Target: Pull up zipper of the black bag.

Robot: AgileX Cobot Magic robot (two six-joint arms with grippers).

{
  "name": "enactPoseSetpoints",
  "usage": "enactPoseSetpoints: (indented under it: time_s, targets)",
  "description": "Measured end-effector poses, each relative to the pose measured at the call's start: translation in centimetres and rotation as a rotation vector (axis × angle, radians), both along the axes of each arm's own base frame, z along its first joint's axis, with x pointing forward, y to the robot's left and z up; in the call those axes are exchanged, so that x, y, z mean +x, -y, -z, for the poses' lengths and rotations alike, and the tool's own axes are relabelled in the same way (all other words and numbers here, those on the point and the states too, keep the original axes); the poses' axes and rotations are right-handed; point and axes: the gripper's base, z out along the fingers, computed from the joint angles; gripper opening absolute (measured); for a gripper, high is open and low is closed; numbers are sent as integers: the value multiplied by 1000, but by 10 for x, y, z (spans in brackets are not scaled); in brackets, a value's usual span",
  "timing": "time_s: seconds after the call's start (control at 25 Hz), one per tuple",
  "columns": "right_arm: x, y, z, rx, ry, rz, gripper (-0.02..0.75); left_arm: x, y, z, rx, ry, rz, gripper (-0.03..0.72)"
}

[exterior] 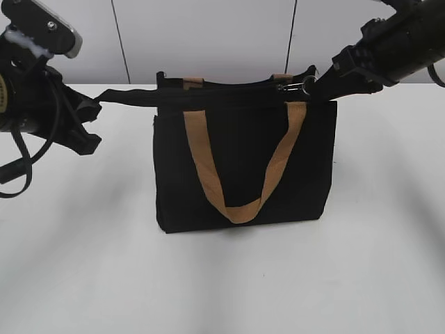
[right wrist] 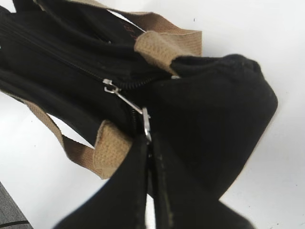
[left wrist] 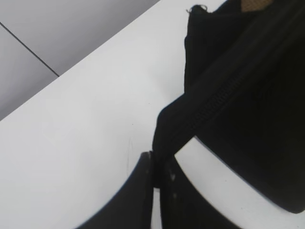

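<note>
The black bag (exterior: 243, 167) stands upright on the white table with tan straps. Its zipper (exterior: 229, 83) runs along the top edge. My left gripper (exterior: 97, 104) is shut on the zipper's black fabric tail (left wrist: 169, 131), stretched out to the left of the bag; the left wrist view shows the jaws (left wrist: 155, 164) pinching it. My right gripper (exterior: 316, 82) is at the bag's top right corner, shut on the silver pull tab (right wrist: 145, 123). The right wrist view shows the jaws (right wrist: 150, 143) clamped on the tab, with the slider (right wrist: 109, 87) near the bag's end.
The white table (exterior: 222, 278) lies all round the bag. A grey panelled wall (exterior: 208, 35) stands behind. A tan strap loop (exterior: 240, 174) hangs down the bag's front; another strap (right wrist: 164, 43) lies by the slider.
</note>
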Motion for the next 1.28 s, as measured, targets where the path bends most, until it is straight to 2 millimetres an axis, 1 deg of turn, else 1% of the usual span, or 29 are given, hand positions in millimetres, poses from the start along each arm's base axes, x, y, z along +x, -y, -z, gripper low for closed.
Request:
enactPoseSetpoints:
  time_s: [0.6,0.68,0.72,0.8,0.88,1.0,1.04,1.08,1.16,1.28]
  targets:
    - [-1,2,0,-22,-19,21,0,0,0,0,-16,-4,-6,-6]
    - [-1,2,-1,-22,-15,21,15,0,1,0,-36,-13,-19,-4]
    - [-2,3,-3,-25,-9,20,37,0,1,0,-46,-18,-26,3]
    - [-3,4,-7,-36,8,19,106,0,1,0,-74,-34,-47,46]
    - [-6,5,-12,-45,25,18,207,-1,1,0,-107,-47,-69,143]
    - [-9,5,-20,-49,48,16,341,-3,0,-5,-168,-58,-102,333]
    - [-11,6,-23,-49,56,14,375,-4,0,-7,-197,-64,-119,370]
    - [-13,5,-25,-48,59,10,396,-6,-1,-9,-225,-77,-140,399]
    - [-17,3,-31,-50,73,-6,421,-10,-3,-14,-275,-102,-181,425]
    - [-29,-6,-36,-54,81,-46,431,-19,-7,-19,-319,-158,-238,437]
